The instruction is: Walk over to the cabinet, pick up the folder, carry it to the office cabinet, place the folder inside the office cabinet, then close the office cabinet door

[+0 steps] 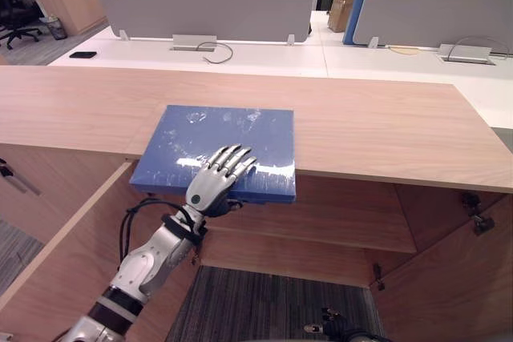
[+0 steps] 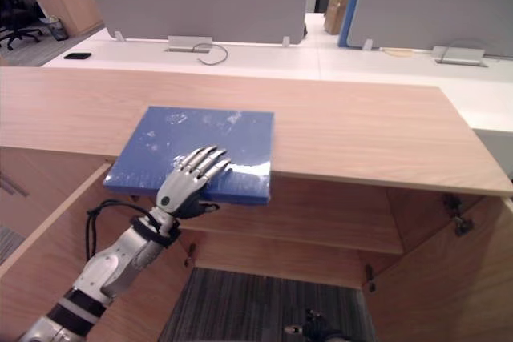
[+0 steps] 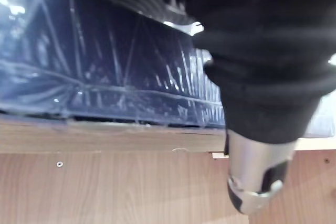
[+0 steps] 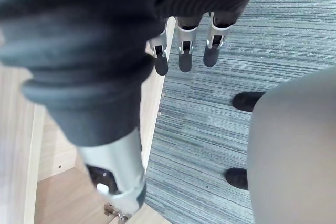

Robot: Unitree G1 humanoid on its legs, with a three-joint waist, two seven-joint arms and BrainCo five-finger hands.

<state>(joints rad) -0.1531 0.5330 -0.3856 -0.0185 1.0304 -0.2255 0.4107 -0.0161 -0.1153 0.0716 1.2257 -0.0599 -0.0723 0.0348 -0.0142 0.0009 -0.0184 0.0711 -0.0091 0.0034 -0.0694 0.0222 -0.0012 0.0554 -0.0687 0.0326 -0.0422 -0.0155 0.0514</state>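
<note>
The silver fingers (image 1: 232, 158) of the left hand (image 1: 210, 190) lie spread and almost straight on the top of the flat blue plastic folder (image 1: 228, 130). Its thumb (image 3: 257, 177) is under the front edge of the folder, but the hand does not yet pinch this edge between fingers and thumb.

The folder lies flat on the top of the long light wooden cabinet (image 1: 385, 126). Its near part hangs over the front edge of the cabinet, above the open inside. Both wooden doors, the left one (image 1: 56, 254) and the right one (image 1: 457, 278), stand open, and a wooden shelf (image 1: 337, 226) shows inside.

The right hand (image 4: 185, 40) hangs in front of the cabinet, over the grey striped carpet (image 4: 262, 51). Its fingers are straight and hold nothing.

Behind the cabinet stand white desks with grey divider screens (image 1: 204, 6).
</note>
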